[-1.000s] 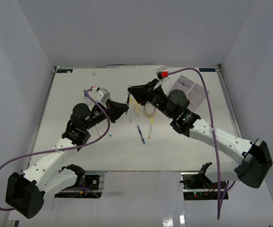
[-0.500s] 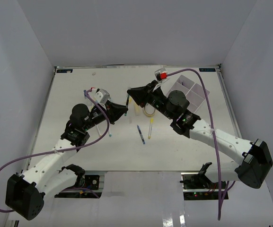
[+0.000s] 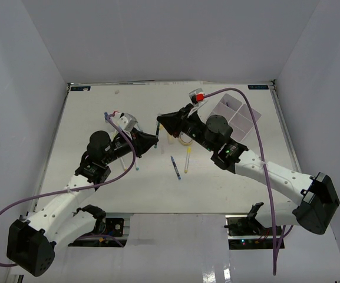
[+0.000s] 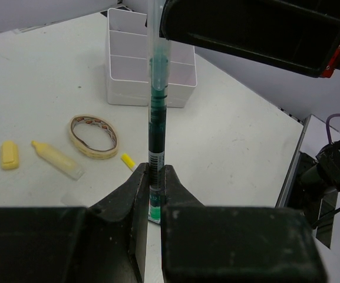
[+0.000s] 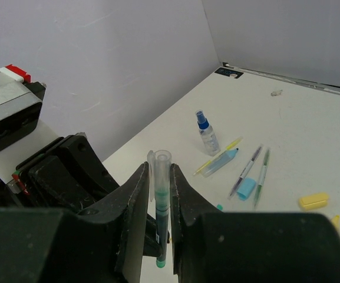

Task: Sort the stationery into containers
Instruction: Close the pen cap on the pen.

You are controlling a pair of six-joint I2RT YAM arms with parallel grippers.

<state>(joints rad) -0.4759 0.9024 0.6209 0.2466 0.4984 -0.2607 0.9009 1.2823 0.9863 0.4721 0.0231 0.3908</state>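
From above I see the left gripper (image 3: 153, 140) and right gripper (image 3: 161, 119) meeting on the green pen (image 3: 157, 128), well left of the tray (image 3: 244, 118); the left wrist view shows jaws clamped on its lower end, the right wrist view a pinch near its clear top, so I judge this a handover, and the right will let go next.

A white table (image 3: 93, 112) stands inside plain pale grey walls (image 3: 170, 35) at the back and both sides. A small dark label (image 3: 81, 88) lies at the table's far left corner, a second label (image 3: 257, 87) at its far right. A faint smudge (image 3: 118, 91) marks the surface near the far edge.
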